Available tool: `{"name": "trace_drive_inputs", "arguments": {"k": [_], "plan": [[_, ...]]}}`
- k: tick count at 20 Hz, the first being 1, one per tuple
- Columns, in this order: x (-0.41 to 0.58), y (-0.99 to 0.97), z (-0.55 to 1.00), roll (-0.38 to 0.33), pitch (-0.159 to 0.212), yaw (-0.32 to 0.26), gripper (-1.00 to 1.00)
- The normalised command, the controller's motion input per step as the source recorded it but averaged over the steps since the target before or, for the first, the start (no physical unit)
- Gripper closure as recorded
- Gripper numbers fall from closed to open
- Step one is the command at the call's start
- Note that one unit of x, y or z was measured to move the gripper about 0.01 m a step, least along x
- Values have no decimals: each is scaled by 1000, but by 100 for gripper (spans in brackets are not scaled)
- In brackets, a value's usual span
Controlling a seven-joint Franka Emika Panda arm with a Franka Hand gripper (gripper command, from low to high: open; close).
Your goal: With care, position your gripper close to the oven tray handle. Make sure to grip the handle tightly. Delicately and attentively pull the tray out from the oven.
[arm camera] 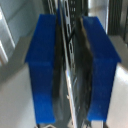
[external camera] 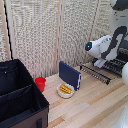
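The tray (external camera: pixel 98 73), a dark wire rack, juts out over the wooden table toward the exterior view's left. Its handle (external camera: pixel 94 75) is the thin rail along the near long edge. The oven (external camera: pixel 124 52) shows only as a dark shape at the right edge, mostly hidden by the white arm (external camera: pixel 107 46). My gripper (external camera: pixel 99 63) points mostly sideways, tilted somewhat down, at the rack. In the wrist view my gripper (arm camera: pixel 70 70) has its blue fingers (arm camera: pixel 42 65) on either side of a thin dark rail (arm camera: pixel 63 45), and they look shut on it.
An upright dark-blue slab (external camera: pixel 69 74) stands left of the rack's end. A small plate with yellow food (external camera: pixel 65 90) and a red cup (external camera: pixel 40 83) sit nearby. A big black fabric bin (external camera: pixel 20 97) fills the lower left. A slatted screen (external camera: pixel 50 30) stands behind.
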Motion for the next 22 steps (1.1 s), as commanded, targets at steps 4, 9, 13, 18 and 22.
{"name": "trace_drive_inputs", "arguments": {"k": [4, 9, 13, 18, 22], "plan": [[79, 387, 136, 198, 44, 149, 100], [88, 599, 13, 121, 12, 110, 100], [17, 841, -40, 50, 0, 48, 100], [2, 942, -63, 20, -8, 10, 100], [0, 741, -44, -3, -6, 2, 100]]}}
